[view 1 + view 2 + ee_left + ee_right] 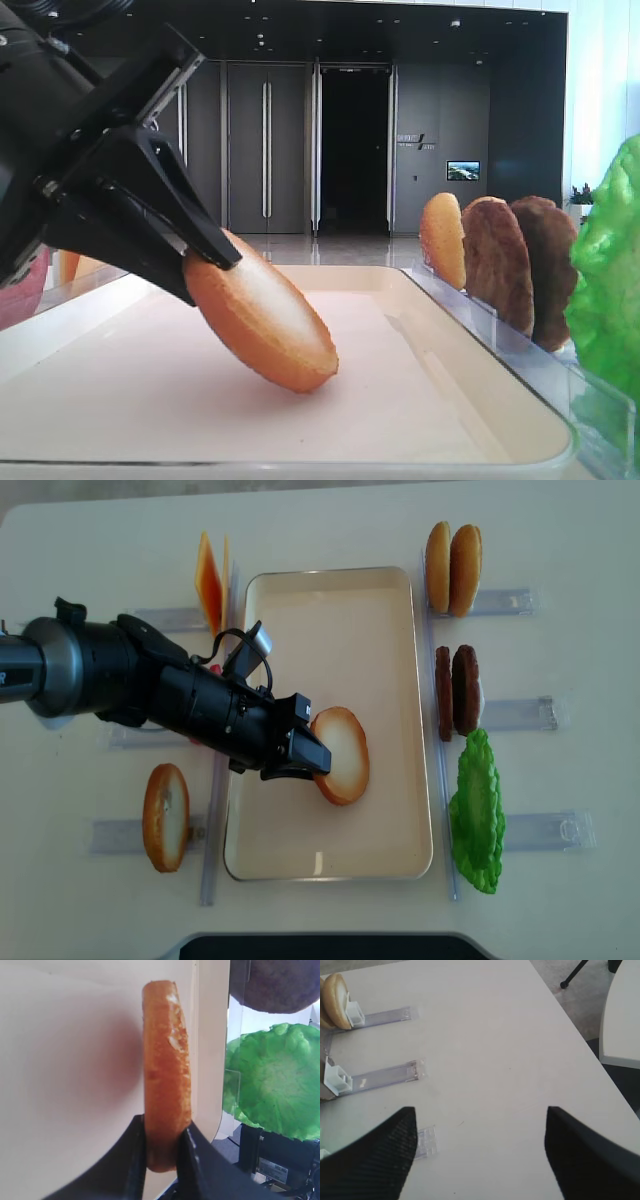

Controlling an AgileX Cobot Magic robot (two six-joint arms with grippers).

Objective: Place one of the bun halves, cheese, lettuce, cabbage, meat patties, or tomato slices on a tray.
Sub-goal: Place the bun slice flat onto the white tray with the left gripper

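My left gripper (312,755) is shut on a golden bun half (345,755), held on edge and tilted over the middle of the cream tray (380,630). The low side view shows the bun half (262,315) leaning with its lower rim down on the tray (420,400) floor. In the left wrist view the two fingers pinch the bun half (166,1075) from both sides. My right gripper (480,1130) is open over bare table with nothing between its fingers. Cabbage and tomato slices are hidden or out of view.
Right of the tray stand two bun halves (452,568), two meat patties (458,690) and lettuce (478,815) in clear holders. Cheese (210,585) stands at the upper left, and another bun half (166,817) at the lower left. Clear holders (385,1077) lie ahead of the right gripper.
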